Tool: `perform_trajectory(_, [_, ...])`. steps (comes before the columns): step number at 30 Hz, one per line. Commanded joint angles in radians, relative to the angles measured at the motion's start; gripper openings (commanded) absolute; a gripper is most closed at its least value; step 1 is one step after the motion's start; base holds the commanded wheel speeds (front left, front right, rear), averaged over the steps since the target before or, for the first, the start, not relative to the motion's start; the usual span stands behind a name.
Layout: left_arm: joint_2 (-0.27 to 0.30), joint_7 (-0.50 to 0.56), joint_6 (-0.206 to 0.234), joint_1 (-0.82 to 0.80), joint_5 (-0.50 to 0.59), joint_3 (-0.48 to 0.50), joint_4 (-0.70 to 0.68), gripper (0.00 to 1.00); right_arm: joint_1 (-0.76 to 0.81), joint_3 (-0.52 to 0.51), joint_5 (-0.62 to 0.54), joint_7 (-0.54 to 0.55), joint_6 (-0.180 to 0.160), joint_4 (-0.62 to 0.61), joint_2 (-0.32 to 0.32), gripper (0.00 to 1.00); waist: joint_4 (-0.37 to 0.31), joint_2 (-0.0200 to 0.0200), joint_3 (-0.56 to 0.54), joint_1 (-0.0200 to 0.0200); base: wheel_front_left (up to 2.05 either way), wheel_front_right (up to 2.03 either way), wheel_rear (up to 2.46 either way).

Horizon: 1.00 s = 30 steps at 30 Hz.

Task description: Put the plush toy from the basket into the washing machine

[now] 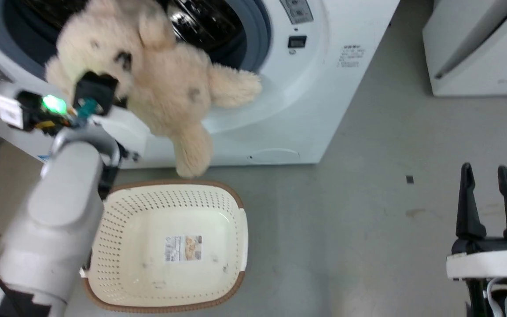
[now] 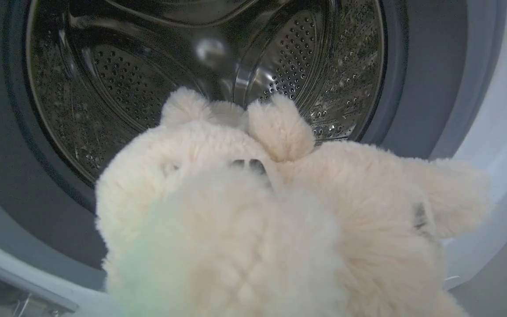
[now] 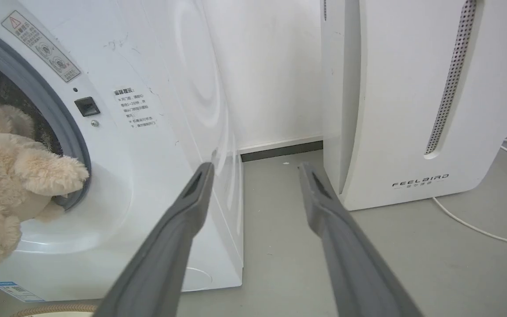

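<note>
Holding the plush toy (image 1: 170,83) (image 2: 280,229) up against the open porthole of the washing machine (image 1: 306,101), with the left gripper (image 1: 112,77) clamped on it, fingers sunk in the shaggy fur. Pushing its head toward the perforated steel drum (image 2: 148,79), one arm lying across the grey gasket (image 3: 75,145), body and legs hanging outside. Dangling one leg just above the rim of the laundry basket (image 1: 241,246) on the floor. Hovering the right gripper (image 1: 486,193) (image 3: 255,166) well apart, fingers spread wide, pointing between the washer and the FEELBIRD appliance (image 3: 403,110).
</note>
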Motion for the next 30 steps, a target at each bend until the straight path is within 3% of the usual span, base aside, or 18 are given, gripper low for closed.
perform_trajectory(1, [0.011,-0.006,0.001,-0.036,0.003,0.012,0.002,0.00,-0.023,0.004,0.013,-0.005,-0.001,-0.007,-0.001,1.00,-0.044,0.0000,0.068,0.0000,0.00,0.00,0.00])
perform_trajectory(10, [0.093,-0.006,-0.014,-0.243,0.005,0.080,0.073,0.00,-0.113,0.030,0.057,-0.005,-0.001,-0.015,-0.001,1.00,-0.136,0.0000,0.233,0.0000,0.00,0.00,0.00])
perform_trajectory(22, [0.174,-0.006,0.023,-0.478,0.028,0.130,0.100,0.00,-0.191,0.048,0.102,-0.005,-0.001,-0.035,-0.001,1.00,-0.224,0.0000,0.398,0.0000,0.00,0.00,0.00])
perform_trajectory(30, [0.225,-0.006,0.058,-0.600,0.046,0.163,0.094,0.00,-0.212,0.050,0.112,-0.005,-0.001,-0.049,-0.001,1.00,-0.242,0.0000,0.457,0.0000,0.00,0.00,0.00])
